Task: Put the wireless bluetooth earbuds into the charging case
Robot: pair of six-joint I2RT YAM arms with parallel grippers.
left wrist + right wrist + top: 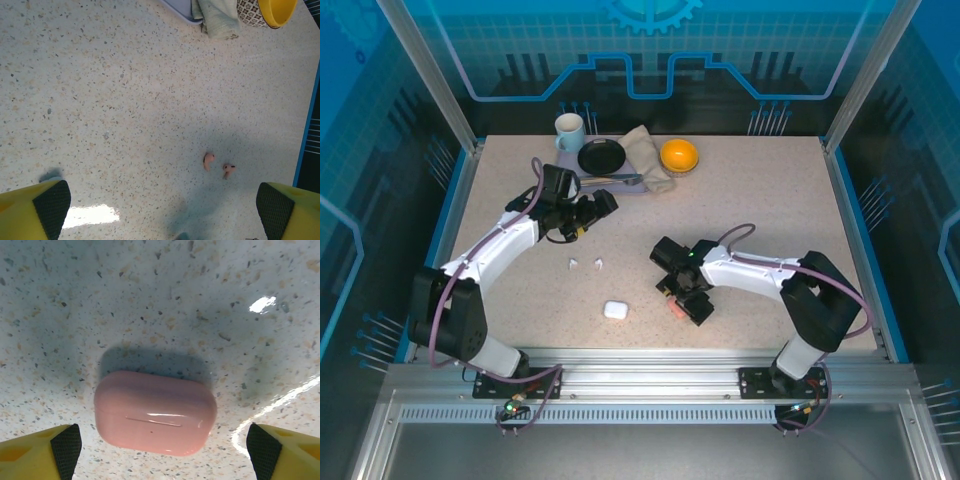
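Observation:
Two pink earbuds (208, 160) (228, 170) lie close together on the speckled table, ahead of and right of my left gripper (165, 212), which is open with nothing between its fingers. In the top view the left gripper (594, 210) hovers at the back left. Two white earbuds (573, 264) (597, 263) lie in front of it, and a closed white case (615, 310) sits nearer the front. A closed pink case (155, 412) lies flat between the spread pads of my open right gripper (165, 452), touching neither pad. Seen from above, the right gripper (686, 298) covers most of the pink case (672, 306).
At the back of the table stand a light blue mug (569, 128), a black dish (601, 156), a folded cloth (645, 155) and a yellow bowl (679, 155). The cloth (217, 17) and bowl (275, 10) are ahead of and right of the left gripper. A blue table edge (305, 140) runs on the right.

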